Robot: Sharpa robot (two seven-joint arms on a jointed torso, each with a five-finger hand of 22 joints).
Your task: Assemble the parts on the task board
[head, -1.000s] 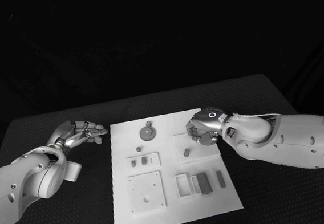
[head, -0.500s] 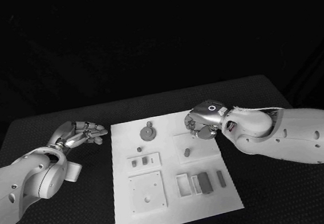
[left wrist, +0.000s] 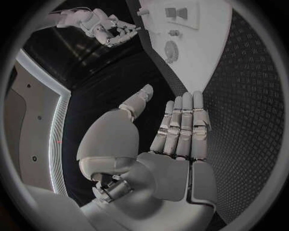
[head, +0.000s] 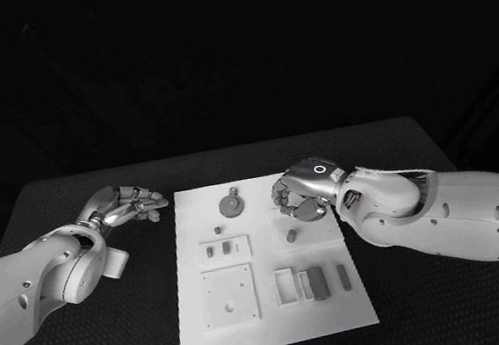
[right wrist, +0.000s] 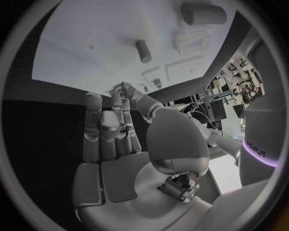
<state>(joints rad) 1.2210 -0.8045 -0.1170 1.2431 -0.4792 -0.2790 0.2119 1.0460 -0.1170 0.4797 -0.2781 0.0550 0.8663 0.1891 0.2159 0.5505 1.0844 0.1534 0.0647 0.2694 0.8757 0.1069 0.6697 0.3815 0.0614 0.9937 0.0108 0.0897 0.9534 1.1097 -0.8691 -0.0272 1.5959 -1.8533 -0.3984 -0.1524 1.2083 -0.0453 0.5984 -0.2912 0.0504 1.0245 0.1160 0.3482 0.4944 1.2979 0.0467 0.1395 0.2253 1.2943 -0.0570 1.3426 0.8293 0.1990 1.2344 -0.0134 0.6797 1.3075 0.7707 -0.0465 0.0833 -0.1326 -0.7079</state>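
My right hand (head: 298, 193) hung over the far right part of the flat white task board (head: 271, 311), fingers curled in; whether they pinched anything I could not tell. My left hand (head: 121, 207) waited off the board's left edge, fingers loosely apart, holding nothing. A round grey disc part (head: 228, 204) lay just beside my right hand, a small grey peg (head: 292, 236) nearer me. Risk as I judged it: a low sweep could knock either loose part astray.

Overhead head view, two wrist close-ups
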